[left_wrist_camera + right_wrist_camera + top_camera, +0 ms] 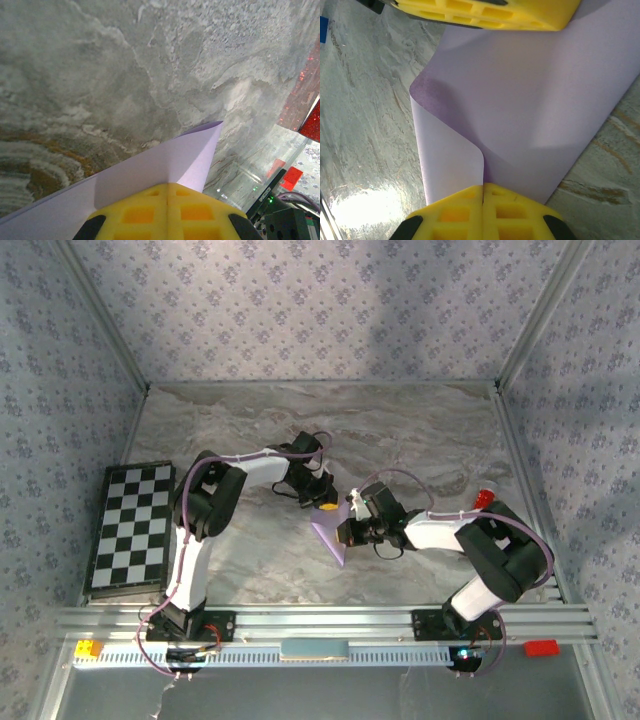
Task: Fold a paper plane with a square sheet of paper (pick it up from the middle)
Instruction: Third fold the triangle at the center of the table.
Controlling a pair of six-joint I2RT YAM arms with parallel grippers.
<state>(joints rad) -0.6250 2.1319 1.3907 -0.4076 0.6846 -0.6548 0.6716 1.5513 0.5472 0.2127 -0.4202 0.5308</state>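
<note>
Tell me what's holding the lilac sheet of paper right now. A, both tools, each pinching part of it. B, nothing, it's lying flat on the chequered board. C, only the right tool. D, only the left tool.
A: the left tool and the right tool are each shut on the lilac sheet of paper, as both wrist views show.

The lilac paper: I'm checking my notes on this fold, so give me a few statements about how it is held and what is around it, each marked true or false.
1. The left gripper and the right gripper are both shut on the paper. True.
2. The paper lies flat and unfolded. False: it is bent over, with a flap curling at the right gripper.
3. A chequered board sits at the left side of the table. True.
4. The left gripper is over the chequered board. False: it meets the right gripper at the paper, mid-table.
</note>
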